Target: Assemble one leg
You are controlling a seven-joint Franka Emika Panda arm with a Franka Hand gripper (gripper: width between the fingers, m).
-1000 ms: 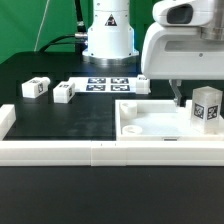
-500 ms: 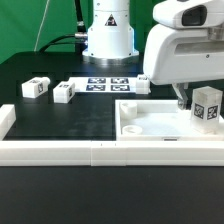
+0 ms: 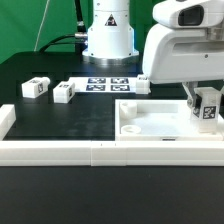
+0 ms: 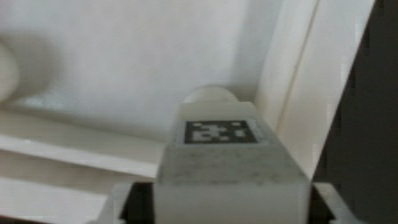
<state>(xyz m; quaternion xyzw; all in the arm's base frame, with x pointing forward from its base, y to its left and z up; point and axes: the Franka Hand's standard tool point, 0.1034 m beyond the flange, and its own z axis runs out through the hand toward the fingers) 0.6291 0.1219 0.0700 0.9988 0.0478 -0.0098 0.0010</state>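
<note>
A small white leg (image 3: pixel 207 108) with a marker tag stands upright on the large white panel (image 3: pixel 150 126), near the panel's edge at the exterior view's right. My gripper (image 3: pixel 206 102) has come down over it, one finger on each side. In the wrist view the leg (image 4: pixel 222 150) fills the space between my fingers (image 4: pixel 135 205). The gripper is closed on the leg. The leg rests against the panel's raised corner.
Three more legs lie on the black table: two (image 3: pixel 36 88) (image 3: pixel 65 92) at the exterior view's left and one (image 3: pixel 143 84) by the marker board (image 3: pixel 108 84). A long white rail (image 3: pixel 100 152) runs along the front. The robot base stands behind.
My gripper has closed on the leg. The leg has stayed where it stood.
</note>
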